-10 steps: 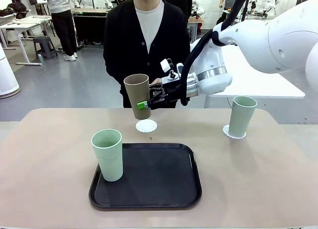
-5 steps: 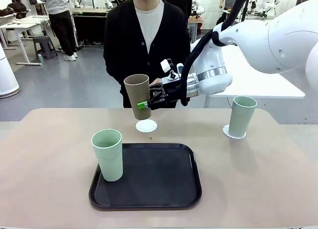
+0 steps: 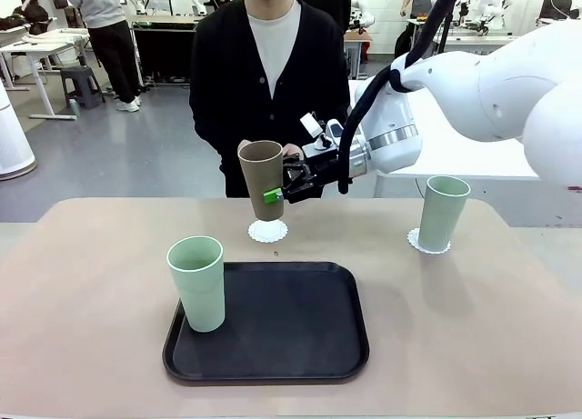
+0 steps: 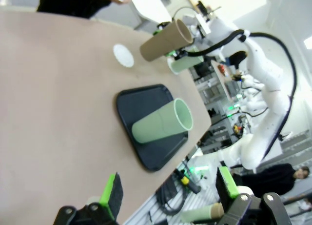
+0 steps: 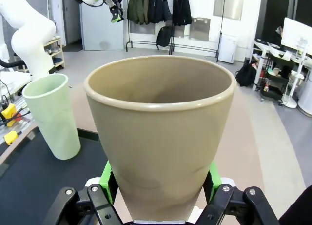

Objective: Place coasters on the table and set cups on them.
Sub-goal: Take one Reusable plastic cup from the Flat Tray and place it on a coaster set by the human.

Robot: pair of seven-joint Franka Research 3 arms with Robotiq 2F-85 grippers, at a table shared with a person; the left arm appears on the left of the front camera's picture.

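Table first: we see a beige matte top with rounded corners, carrying a black tray near the robot's edge. A mint cup stands upright on the tray's left side. Toward the far right, a second mint cup stands upright on a lacy white coaster. Another coaster lies at the far middle, just beyond the tray. Behind the table a person in a dark cardigan stands facing us. Beyond them we see a grey floor, a white table and other people farther off.

The right claw reaches in from the right and pinches the brown cup low on its wall, a green pad on either side. We see the cup mouth up and slightly tilted, its base directly over the middle coaster. We cannot tell whether the two touch. From the right wrist, the brown cup rises between the pads, with the tray's mint cup to its left.

The left claw is spread wide with nothing between its fingers, well apart from the cups, at the table's near edge.
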